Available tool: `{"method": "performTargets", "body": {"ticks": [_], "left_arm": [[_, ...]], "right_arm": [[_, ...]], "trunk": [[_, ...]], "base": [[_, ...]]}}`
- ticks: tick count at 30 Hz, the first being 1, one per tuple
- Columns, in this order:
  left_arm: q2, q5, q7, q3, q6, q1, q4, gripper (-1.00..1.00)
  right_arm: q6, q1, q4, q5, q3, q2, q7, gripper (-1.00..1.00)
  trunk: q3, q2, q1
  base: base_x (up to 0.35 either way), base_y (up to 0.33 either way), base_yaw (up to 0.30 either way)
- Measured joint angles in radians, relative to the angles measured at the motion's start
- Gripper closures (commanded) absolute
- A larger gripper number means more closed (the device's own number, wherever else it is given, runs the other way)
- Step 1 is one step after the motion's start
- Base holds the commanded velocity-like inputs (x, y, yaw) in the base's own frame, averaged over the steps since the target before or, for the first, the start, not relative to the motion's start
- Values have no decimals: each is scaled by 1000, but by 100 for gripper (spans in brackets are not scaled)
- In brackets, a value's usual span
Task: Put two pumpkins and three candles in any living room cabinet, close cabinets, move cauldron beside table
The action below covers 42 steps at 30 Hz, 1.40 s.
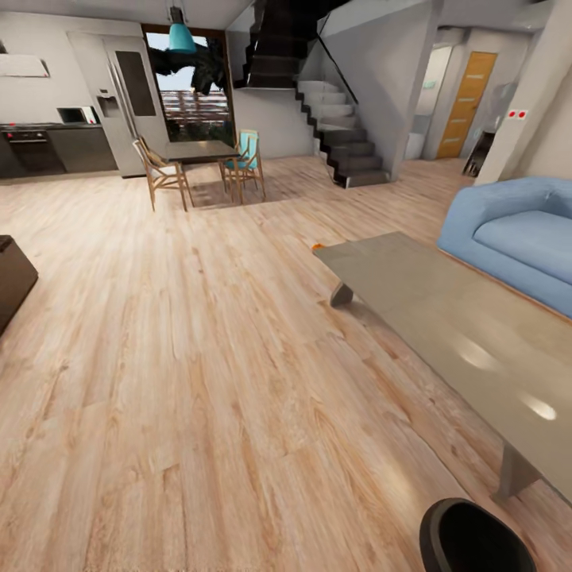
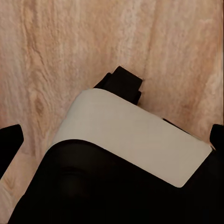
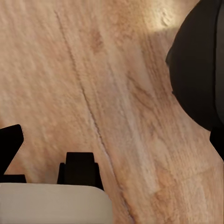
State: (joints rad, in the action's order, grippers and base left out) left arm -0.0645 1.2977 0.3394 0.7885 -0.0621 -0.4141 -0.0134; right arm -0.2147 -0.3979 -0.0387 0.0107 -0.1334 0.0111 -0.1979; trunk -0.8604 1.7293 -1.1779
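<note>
The black cauldron (image 1: 475, 539) stands on the wood floor by the near end of the low grey table (image 1: 445, 318), close to its leg. In the right wrist view the cauldron (image 3: 199, 70) is a dark round shape just off my right gripper (image 3: 114, 140), which is open and empty over the floor. My left gripper (image 2: 112, 140) is open too, pointing down at my own white-and-black body. A small orange pumpkin (image 1: 317, 245) peeks out on the floor behind the table's far corner. A dark brown cabinet (image 1: 12, 278) shows at the left edge. The candles are out of view.
A blue sofa (image 1: 516, 238) sits behind the table on the right. A dining table with wooden chairs (image 1: 199, 159) stands far back, with the kitchen units and fridge (image 1: 119, 103) behind it. Stairs (image 1: 342, 135) rise at the back. Wide bare floor lies between cabinet and table.
</note>
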Motion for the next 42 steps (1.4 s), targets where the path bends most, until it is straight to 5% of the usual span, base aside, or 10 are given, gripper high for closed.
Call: {"method": "performTargets", "body": {"ticks": [7, 42], "left_arm": [[3, 0, -56, -2, -5, 1, -3, -100], [3, 0, -59, -2, -5, 3, -3, -100]], "right_arm": [[0, 0, -1, 1, 0, 1, 0, -100], [0, 0, -1, 2, 0, 0, 0, -100]], "trunk": [[-1, 0, 0], [-20, 0, 0]], "base": [[170, 0, 288], [330, 0, 288]]}}
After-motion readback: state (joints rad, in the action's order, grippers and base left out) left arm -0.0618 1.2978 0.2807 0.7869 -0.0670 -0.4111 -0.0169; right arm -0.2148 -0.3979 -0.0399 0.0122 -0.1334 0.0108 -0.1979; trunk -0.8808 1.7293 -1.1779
